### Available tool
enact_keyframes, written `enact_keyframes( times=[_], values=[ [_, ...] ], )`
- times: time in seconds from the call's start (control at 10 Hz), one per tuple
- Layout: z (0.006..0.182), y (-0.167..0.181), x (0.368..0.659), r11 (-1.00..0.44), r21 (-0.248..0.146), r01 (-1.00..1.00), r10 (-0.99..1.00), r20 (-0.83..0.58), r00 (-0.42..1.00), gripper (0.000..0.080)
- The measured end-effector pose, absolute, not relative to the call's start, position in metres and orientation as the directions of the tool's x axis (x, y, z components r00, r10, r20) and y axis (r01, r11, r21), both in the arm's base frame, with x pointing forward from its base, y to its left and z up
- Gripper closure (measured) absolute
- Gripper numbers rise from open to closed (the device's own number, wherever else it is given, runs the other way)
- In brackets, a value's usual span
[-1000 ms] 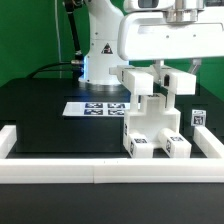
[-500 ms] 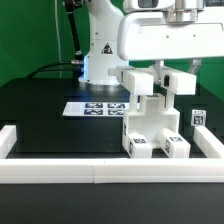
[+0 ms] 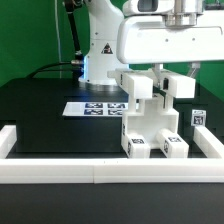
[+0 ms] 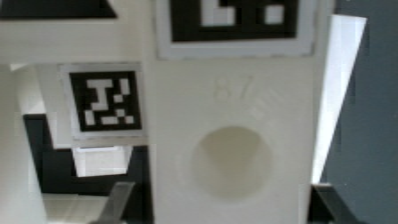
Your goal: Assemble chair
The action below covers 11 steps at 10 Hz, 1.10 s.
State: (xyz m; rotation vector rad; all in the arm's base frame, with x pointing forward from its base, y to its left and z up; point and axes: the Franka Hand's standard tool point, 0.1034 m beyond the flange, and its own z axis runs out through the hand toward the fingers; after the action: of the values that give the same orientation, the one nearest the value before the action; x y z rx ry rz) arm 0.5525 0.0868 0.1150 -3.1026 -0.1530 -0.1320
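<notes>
Shift: the chair (image 3: 150,115) has slid a touch toward the exterior view's left, its two bottom tags now sitting further that way along the rail, while the gripper (image 3: 175,75) has hardly moved.
Table: the black table (image 3: 40,115) carries everything. The chair stands on it at the exterior view's right, base down, so the arm seems to be steering it rather than bearing its weight.
Rail: the long white border rail (image 3: 60,170) runs just in front of the chair's base. To my eye it serves as a stop to square the piece against, which would explain working this close to it.
Chair: upright and blocky, stepped side frames not yet fully joined, tags facing the camera; in the wrist view a broad white slab (image 4: 231,130) with an oval dimple fills the picture.
Marker board: the marker board (image 3: 95,107) lies flat, well behind and clear of the action.
Gripper: clamped on the chair's upper part! The wrist view shows dark fingers (image 4: 125,205) flanking the slab on both sides, pressed close, a high grip that looks chosen to press the upper piece down into the lower one.
Loose part: a small tagged block (image 3: 198,117) waits near the rail's far corner, apart from the chair, probably a part not yet fitted.
</notes>
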Motion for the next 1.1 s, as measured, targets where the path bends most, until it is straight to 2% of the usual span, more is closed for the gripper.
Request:
enact_keyframes(
  times=[1.1],
  values=[
    [0.075, 0.078, 0.541, -0.995, -0.009, 0.099, 0.099, 0.034, 0.995, 0.0509]
  ],
)
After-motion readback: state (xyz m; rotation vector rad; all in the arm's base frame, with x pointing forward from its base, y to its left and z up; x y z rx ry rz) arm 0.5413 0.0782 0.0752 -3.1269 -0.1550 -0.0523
